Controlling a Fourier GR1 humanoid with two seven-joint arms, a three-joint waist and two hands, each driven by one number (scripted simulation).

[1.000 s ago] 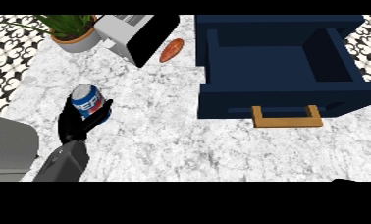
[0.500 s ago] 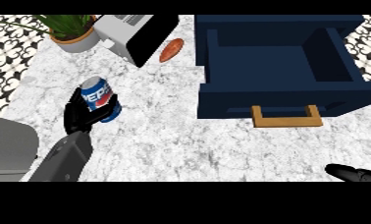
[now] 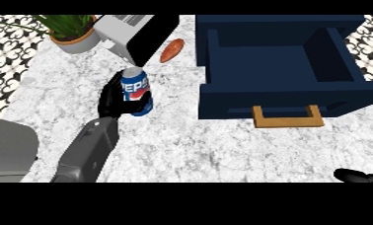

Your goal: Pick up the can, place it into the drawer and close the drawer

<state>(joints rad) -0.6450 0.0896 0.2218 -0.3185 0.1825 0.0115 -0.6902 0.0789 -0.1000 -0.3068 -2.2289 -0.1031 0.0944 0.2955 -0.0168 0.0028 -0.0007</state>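
A blue Pepsi can [image 3: 137,91] with a silver top is held upright above the marble counter, left of centre. My left hand [image 3: 114,96] is curled round its left side and hides part of it. The dark blue drawer [image 3: 280,98] stands open at the right, its inside bare, with a tan handle [image 3: 287,118] on its front. The can is well to the left of the drawer's front wall. Only a dark tip of my right hand [image 3: 354,175] shows at the lower right edge, too little to read its fingers.
A toaster [image 3: 138,34] stands at the back, with a potted plant [image 3: 71,30] to its left. A small reddish-brown food item [image 3: 172,50] lies between the toaster and the drawer. A grey rounded object [image 3: 15,151] sits at the lower left edge.
My left hand has lifted the can and carried it up and to the right, toward the drawer. The right hand's tip is still in view at the lower right.
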